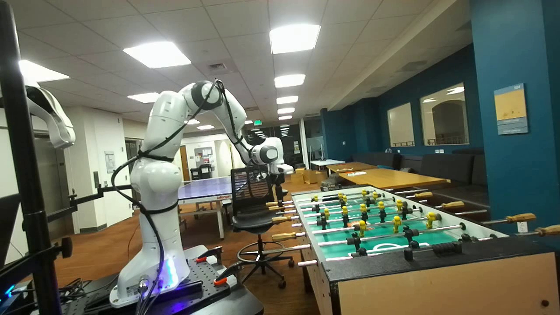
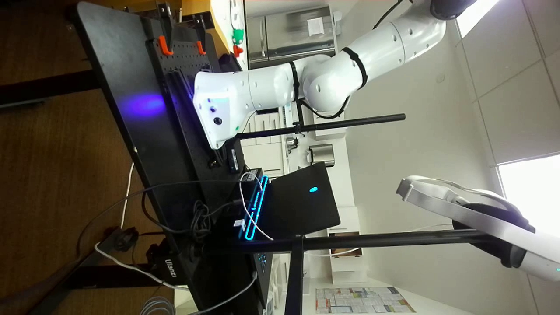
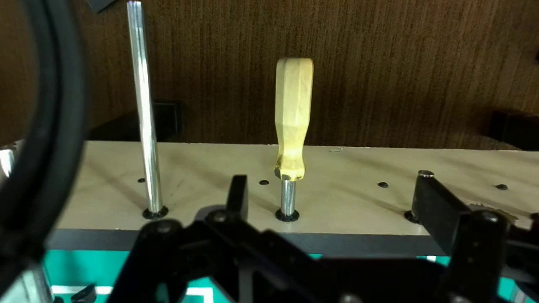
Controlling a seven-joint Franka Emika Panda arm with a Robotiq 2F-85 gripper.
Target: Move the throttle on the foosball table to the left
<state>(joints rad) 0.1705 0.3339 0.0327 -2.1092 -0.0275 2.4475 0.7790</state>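
Pincer (image 3: 332, 189) — jaws wide apart; wooden handle (image 3: 294, 105) shows between them in wrist view — clear of both.

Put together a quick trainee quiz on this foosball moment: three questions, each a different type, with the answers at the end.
1. Short answer: In the wrist view, on which picture side of the wooden handle does the long metal rod stand?

2. Multiple choice: How does the hand stand in that view?
A) Shut on the wooden handle
B) Open, gripping nothing
C) Shut on nothing

3. Fill in the blank: In an exterior view, the player figures on the foosball table are yellow and ____.

Key
1. Left
2. B
3. black
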